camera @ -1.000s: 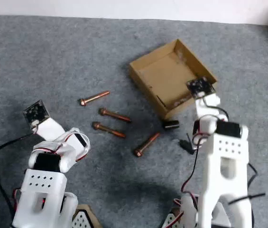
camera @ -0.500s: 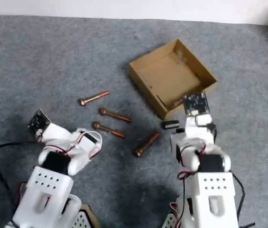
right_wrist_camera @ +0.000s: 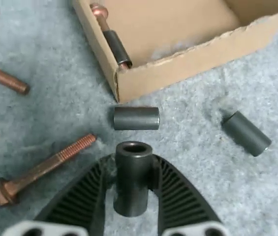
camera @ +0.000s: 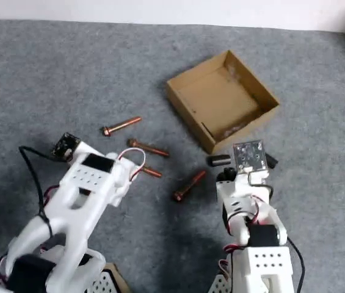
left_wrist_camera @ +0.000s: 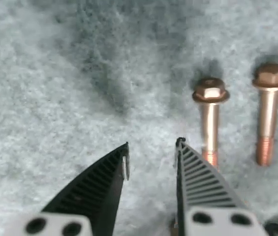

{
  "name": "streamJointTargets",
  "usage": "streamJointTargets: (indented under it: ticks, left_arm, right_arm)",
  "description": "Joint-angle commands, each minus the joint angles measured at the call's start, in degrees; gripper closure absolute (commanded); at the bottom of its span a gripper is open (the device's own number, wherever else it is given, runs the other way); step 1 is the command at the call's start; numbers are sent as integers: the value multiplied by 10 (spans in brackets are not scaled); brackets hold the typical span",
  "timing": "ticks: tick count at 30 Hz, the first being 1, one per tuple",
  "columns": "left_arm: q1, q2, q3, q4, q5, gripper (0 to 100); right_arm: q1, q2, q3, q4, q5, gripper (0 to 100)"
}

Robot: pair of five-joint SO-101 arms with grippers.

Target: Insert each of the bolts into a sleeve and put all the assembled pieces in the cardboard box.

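Gripping a dark sleeve point(right_wrist_camera: 131, 199) lengthwise, its open end at the fingertips, the right gripper point(right_wrist_camera: 132, 169) hangs over the grey carpet point(camera: 68, 67) just off the near corner of the box point(right_wrist_camera: 188, 64). Its jaws are clamped on the sleeve's sides. A second sleeve point(right_wrist_camera: 136, 118) lies on its side between that gripper and the box wall, close to the wall but apart from it. A third sleeve point(right_wrist_camera: 245, 132) lies slanted farther toward the carpet's right edge.

The box sits right of the carpet's middle, toward the far edge. Inside it, an assembled piece point(right_wrist_camera: 110, 37), a bolt in a sleeve, lies along one wall near a corner.

Four bolts lie loose near the carpet's middle: a first bolt point(camera: 122, 126) farthest out, a second bolt point(camera: 148, 148), a third bolt point(camera: 152, 173) partly under the left arm, and a fourth bolt point(camera: 188, 186) nearest the right gripper.

The left gripper point(left_wrist_camera: 151, 152) hangs low over the carpet left of the middle, jaws apart with nothing between them. Two bolts lie side by side just beyond it, one shank running behind a finger.
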Motion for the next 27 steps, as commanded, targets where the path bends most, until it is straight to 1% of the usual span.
streamJointTargets:
  ticks: [1,3,6,11,15,18,20,27]
  left_arm:
    - [7,10,-55,-10,12,842]
    - [7,14,-72,-10,34,842]
    - [9,15,-81,-11,42,841]
    - [7,24,-73,-76,42,842]
    - [6,91,-77,-100,44,842]
    - [-18,158,-112,-103,69,842]
    - [-32,200,-139,-100,72,842]
    - [-38,300,-195,-103,73,842]
  right_arm:
    - [-4,-29,1,-14,16,992]
    - [-4,-34,1,-14,16,992]
    - [-4,-34,1,-14,16,992]
    - [-4,-34,2,-13,16,992]
    - [-4,-34,2,-13,16,992]
    - [-4,-34,2,-13,17,992]
    - [-4,-34,3,-13,17,992]
    - [-4,-37,29,-16,18,992]
